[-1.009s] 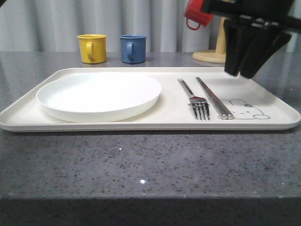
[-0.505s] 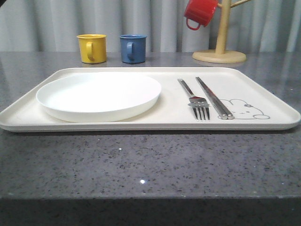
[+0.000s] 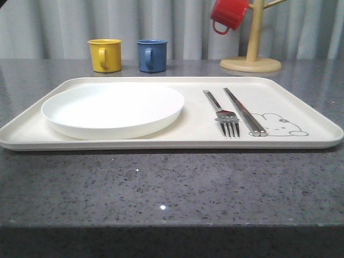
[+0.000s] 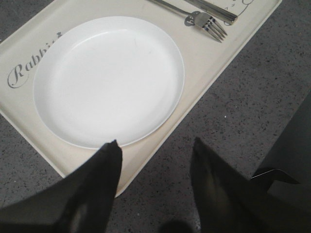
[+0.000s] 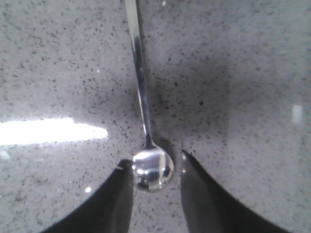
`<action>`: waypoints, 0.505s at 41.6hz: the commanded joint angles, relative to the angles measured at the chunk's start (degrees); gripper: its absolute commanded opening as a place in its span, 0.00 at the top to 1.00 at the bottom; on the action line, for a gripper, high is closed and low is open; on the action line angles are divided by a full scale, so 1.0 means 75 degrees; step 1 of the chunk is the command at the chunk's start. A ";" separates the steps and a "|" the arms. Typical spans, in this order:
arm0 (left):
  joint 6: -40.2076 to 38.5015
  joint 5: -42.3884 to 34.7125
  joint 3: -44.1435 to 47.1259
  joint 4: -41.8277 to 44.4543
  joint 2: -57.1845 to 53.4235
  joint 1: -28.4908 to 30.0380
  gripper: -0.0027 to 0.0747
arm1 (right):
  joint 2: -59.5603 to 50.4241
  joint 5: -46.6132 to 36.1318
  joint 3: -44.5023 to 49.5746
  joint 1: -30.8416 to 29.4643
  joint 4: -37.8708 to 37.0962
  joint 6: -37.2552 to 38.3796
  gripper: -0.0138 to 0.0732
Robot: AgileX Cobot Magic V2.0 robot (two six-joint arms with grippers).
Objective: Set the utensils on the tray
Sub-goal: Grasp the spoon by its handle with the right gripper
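The cream tray (image 3: 161, 144) lies across the grey counter. On it are the round white plate (image 3: 113, 110) at the left and the fork (image 3: 221, 113) and chopsticks (image 3: 243, 110) side by side at the right. My left gripper (image 4: 154, 145) hangs open over the tray's near edge (image 4: 146, 160), beside the plate (image 4: 109, 80), with nothing between its fingers. The spoon (image 5: 151, 167) lies on bare counter, off the tray. My right gripper (image 5: 155, 158) is part open above the spoon's bowl, not yet around it.
A yellow mug (image 3: 105, 55) and a blue mug (image 3: 151, 55) stand behind the tray. A wooden mug tree (image 3: 252, 51) at the back right carries a red mug (image 3: 228, 14). The counter's front edge (image 3: 161, 226) runs below the tray.
One second ago my right arm hung over the tray's far right corner in the front view; it has since left that view. Tray, plate, fork and chopsticks have not moved.
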 commanded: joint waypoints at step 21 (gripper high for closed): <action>-0.0043 -0.0518 -0.0197 -0.0187 -0.0090 -0.0050 0.53 | 0.1108 -0.0263 -0.0228 -0.0037 -0.0091 -0.0305 0.52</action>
